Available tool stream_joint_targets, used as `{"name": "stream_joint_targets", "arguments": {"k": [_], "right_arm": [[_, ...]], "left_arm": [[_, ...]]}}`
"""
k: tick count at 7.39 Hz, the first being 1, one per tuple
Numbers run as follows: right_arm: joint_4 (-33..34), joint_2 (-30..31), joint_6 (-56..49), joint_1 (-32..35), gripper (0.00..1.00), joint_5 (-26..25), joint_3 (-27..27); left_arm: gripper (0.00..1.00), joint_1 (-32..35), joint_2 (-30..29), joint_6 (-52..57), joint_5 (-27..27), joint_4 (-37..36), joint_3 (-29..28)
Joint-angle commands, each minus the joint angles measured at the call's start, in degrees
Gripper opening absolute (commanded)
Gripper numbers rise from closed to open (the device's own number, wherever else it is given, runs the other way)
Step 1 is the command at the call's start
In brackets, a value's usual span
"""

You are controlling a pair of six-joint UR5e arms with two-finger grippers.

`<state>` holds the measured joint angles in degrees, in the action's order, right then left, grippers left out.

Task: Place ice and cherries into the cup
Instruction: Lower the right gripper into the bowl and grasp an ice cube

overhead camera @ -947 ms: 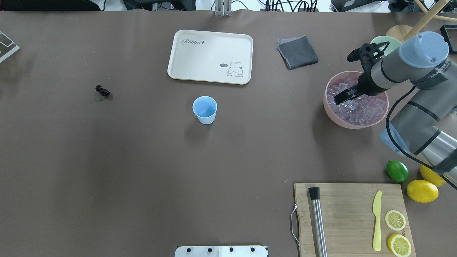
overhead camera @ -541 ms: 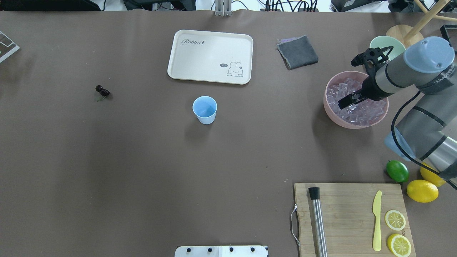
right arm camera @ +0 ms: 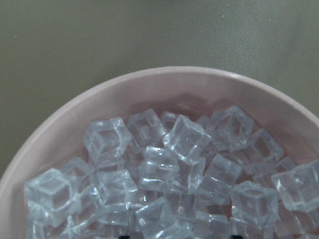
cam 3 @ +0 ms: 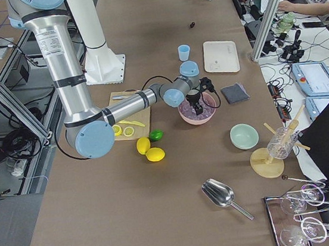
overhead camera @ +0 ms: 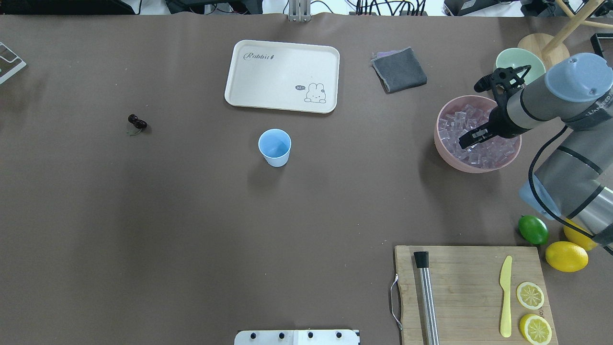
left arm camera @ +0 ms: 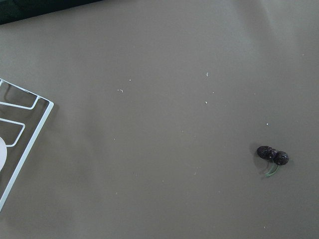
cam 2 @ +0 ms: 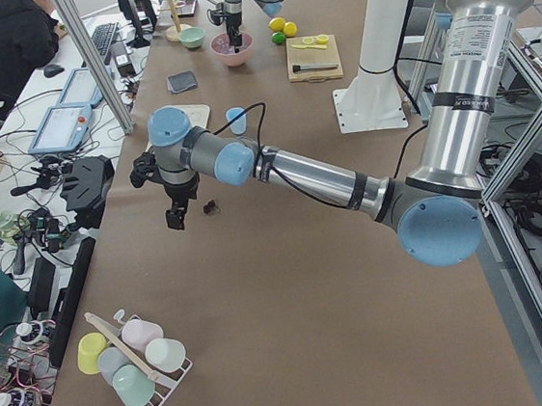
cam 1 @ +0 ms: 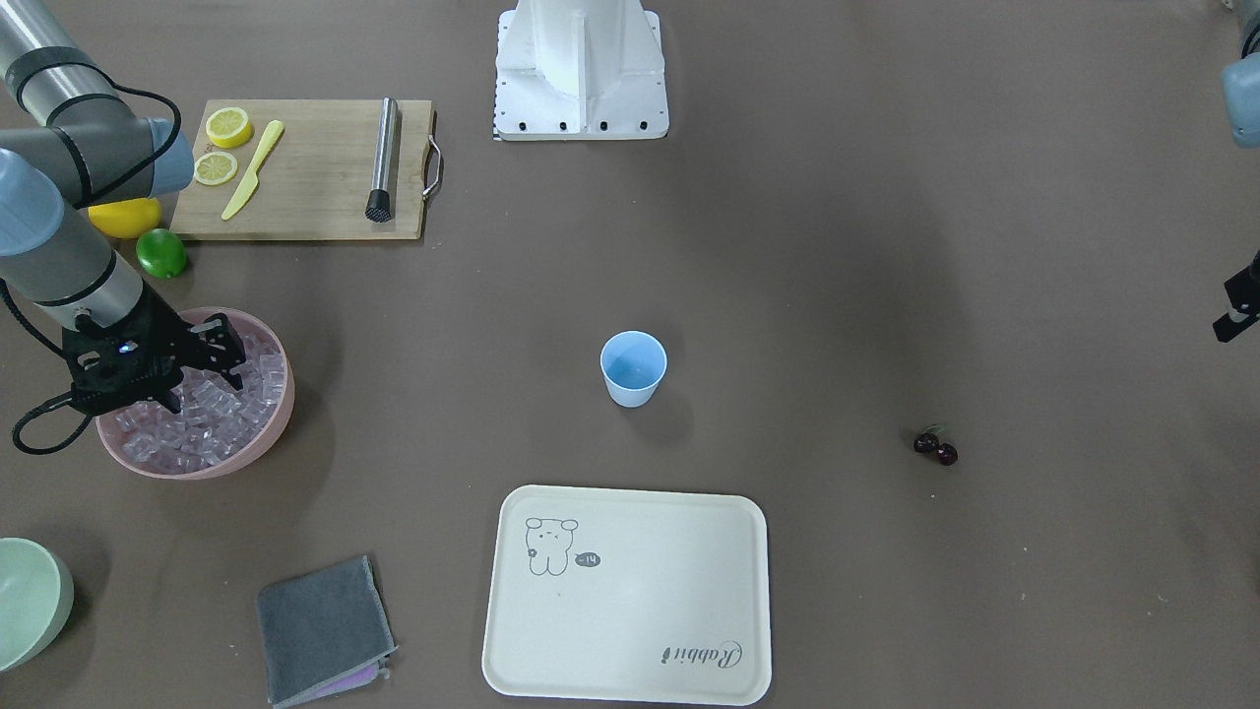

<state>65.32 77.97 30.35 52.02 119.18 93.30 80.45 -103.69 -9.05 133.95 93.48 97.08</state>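
Note:
The light-blue cup (overhead camera: 275, 146) stands upright mid-table, also in the front view (cam 1: 633, 367). The dark cherries (overhead camera: 137, 122) lie on the table far left, seen in the left wrist view (left arm camera: 272, 155). The ice (overhead camera: 452, 125) fills a pink bowl (overhead camera: 448, 160) at the right and fills the right wrist view (right arm camera: 182, 137). My right gripper (overhead camera: 463, 142) hangs just over the ice with its jaws apart and nothing in them. My left gripper (cam 2: 174, 218) hovers beside the cherries; only a bit shows in the front view (cam 1: 1230, 320), so I cannot tell whether it is open or closed, but it is empty.
A cream tray (overhead camera: 282, 75) lies behind the cup, a grey cloth (overhead camera: 399, 69) to its right, and a pale green bowl (overhead camera: 517, 60) behind the pink bowl. A cutting board (overhead camera: 469, 292) carries a muddler, knife and lemon slices. A lime (overhead camera: 533, 229) and lemons lie beside it.
My right gripper has shifted a little to the right and toward me over the ice bowl. The cup and cherries have not moved.

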Motion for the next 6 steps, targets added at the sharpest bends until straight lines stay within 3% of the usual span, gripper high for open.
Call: {"name": "stream_joint_targets", "arguments": {"k": [1,3,6], "right_arm": [[-0.02,-0.44,-0.03,-0.17,0.38,-0.61,-0.31],[-0.02,-0.62,0.06,-0.17,0.14,-0.52,0.48],[0.07,-0.45,0.06,-0.08,0.0,-0.18,1.35]], "left_arm": [[0.98,-0.12,0.16,0.0,0.0,0.03,-0.05],[0.98,-0.12,0.24,0.0,0.0,0.03,-0.14],[0.98,-0.12,0.24,0.0,0.0,0.03,-0.05]]}}
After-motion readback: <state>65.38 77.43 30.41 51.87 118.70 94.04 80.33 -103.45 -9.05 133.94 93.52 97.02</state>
